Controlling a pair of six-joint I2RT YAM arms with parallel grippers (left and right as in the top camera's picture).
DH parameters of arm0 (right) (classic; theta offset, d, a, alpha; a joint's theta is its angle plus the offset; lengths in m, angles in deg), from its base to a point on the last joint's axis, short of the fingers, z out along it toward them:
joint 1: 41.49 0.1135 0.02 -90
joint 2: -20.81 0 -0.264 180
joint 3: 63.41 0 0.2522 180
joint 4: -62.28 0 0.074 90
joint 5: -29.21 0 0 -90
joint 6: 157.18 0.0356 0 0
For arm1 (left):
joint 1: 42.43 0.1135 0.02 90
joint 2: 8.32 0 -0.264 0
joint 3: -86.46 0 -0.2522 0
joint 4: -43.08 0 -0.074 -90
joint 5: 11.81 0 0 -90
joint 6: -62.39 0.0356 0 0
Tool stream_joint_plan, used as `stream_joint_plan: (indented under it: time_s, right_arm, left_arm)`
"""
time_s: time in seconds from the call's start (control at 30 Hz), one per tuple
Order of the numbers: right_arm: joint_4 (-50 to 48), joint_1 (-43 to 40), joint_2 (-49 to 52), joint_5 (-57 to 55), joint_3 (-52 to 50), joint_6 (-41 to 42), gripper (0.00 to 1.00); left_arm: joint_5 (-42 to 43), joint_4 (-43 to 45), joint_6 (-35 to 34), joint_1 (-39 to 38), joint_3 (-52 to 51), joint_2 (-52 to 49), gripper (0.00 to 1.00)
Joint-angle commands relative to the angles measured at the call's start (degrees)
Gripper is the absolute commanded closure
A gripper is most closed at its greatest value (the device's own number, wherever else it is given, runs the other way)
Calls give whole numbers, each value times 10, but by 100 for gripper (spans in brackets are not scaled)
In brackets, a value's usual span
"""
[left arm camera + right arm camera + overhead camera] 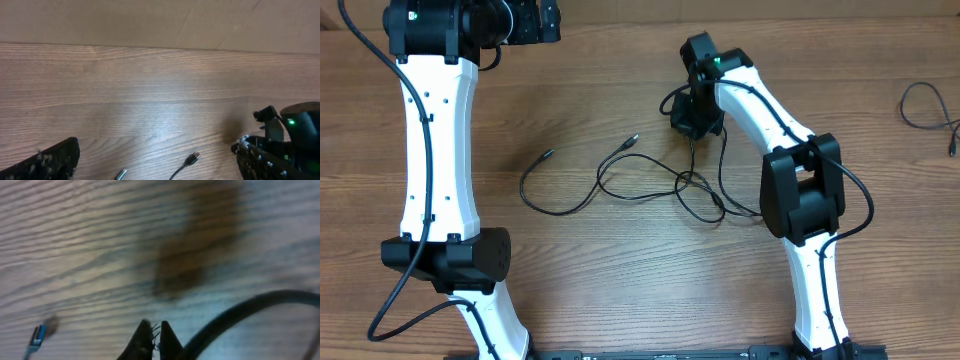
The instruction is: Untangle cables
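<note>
While the right hand (695, 122) stands low over the wooden counter (620, 290), its 2 dark fingers (145, 340) are closed tight together, tip against tip. A black cord (240, 314) curves away just beside them in the right wrist view, where it looks thick and blurred. I cannot tell if the fingers pinch it or only stand next to it. To the left of the right hand in that same view lies a small blue object (36, 336), too blurred to name.

The cables (688, 180) are thin, black and flexible. They begin directly under the right hand and spread from it toward the left arm's side and toward the robot's base. They make several loose loops that cross each other on the counter. 2 free ends lie to the left of the right hand: a nearer plug (633, 140) and a farther plug (548, 155). 1 separate cord (952, 140) lies alone, well apart from the right hand on its other side, near the counter edge.

The left hand (157, 150) is well apart from the right hand and hangs above bare wood. Its rough black fingers (50, 162) are spread fully wide and hold nothing. The counter is light brown, with fine straight grain.
</note>
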Motion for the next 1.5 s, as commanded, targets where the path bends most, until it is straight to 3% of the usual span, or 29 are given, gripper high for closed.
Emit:
stream_joint_plan:
  time_s: [0.0, 0.13, 0.3, 0.47, 0.77, 0.93, 1.17, 1.47]
  right_arm:
    - [-4, -6, -14, -16, 37, -58, 96]
    - [60, -15, -74, -13, 273, -147, 96]
    - [128, -15, -107, 14, 489, -156, 96]
    - [164, -14, -127, 33, 597, -177, 96]
    - [151, -23, -149, 41, 617, -201, 96]
    - [87, -55, -175, -71, 617, -244, 96]
    - [60, -168, -201, -218, 617, -244, 96]
    - [110, -335, -204, -357, 616, -243, 96]
  left_arm:
    - [2, -2, 16, 4, 4, -7, 0]
    - [3, -1, 16, 12, 4, -7, 0]
    - [9, 5, 26, 11, 4, -7, 0]
    - [18, 9, 50, 11, 4, -7, 0]
    - [67, 9, 102, 11, 4, -7, 0]
    - [66, -2, 115, 11, 4, -7, 0]
    - [64, -10, 118, 11, 4, -7, 0]
    - [64, -10, 119, 11, 4, -7, 0]
